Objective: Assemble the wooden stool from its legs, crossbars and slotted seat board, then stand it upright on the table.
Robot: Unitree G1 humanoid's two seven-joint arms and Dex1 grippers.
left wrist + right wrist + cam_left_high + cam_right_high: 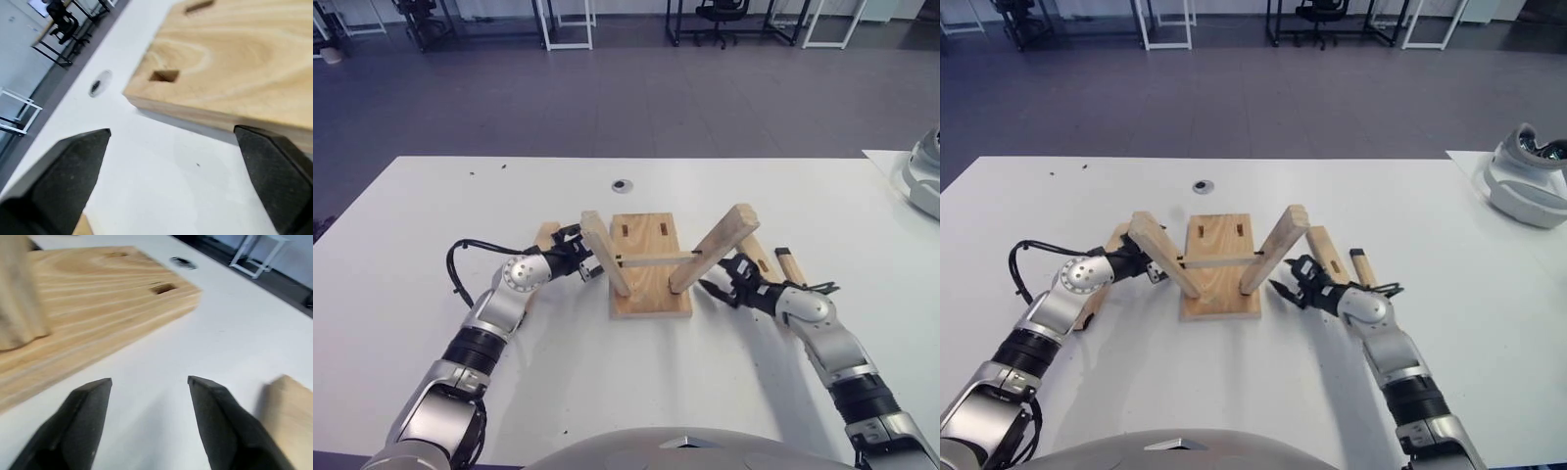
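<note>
The slotted seat board lies flat on the white table. Two legs stand in it and lean outward, the left leg and the right leg, joined by a thin crossbar. My left gripper is open just left of the left leg, with the board's edge ahead of its fingers. My right gripper is open near the foot of the right leg, beside the board. A loose leg lies under my left arm. Another loose leg and a short crossbar lie by my right arm.
A small round grommet sits in the table behind the board. A white headset rests at the far right on a neighbouring surface. Bare tabletop stretches in front of the board and to both sides.
</note>
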